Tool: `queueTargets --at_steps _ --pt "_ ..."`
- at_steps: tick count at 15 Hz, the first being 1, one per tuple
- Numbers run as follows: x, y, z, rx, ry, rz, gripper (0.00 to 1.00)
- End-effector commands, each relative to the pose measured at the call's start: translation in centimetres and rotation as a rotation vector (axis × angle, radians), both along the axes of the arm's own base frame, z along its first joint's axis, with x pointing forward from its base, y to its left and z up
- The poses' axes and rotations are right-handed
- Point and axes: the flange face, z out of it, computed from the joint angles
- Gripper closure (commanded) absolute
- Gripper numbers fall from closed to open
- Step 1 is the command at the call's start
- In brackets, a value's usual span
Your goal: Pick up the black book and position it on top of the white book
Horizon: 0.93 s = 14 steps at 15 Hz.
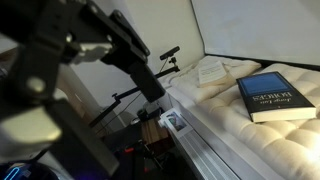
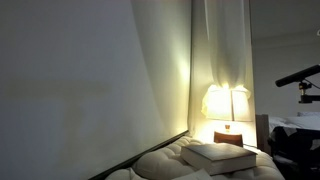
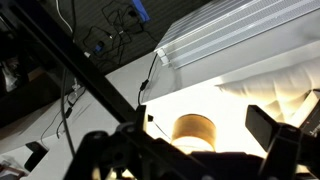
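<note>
Jaws spread, black book (image 1: 275,97) apart (on mattress (image 1: 225,125))

In an exterior view the black book (image 1: 278,97) lies on the mattress (image 1: 215,115) at the right of the frame. The white book (image 1: 212,72) lies on the same mattress, up and left of it, apart. The robot arm (image 1: 100,50) fills the left. In an exterior view a lamp (image 2: 227,105) stands right of centre, behind the mattress.

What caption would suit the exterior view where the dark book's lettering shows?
Black book and thin white book lie apart on a quilted mattress, robot arm looming in front.
</note>
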Motion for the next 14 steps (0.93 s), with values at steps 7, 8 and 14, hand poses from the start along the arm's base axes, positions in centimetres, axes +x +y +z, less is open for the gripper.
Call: queueTargets --at_steps 7,8,14 --pt "5.5 1.4 7.5 -0.192 -0.271 0.288 0.00" --pt "5.9 2.0 7.6 -0.195 -0.284 0.313 0.00" --pt "6.7 3.7 7.1 -0.164 -0.280 0.338 0.00"
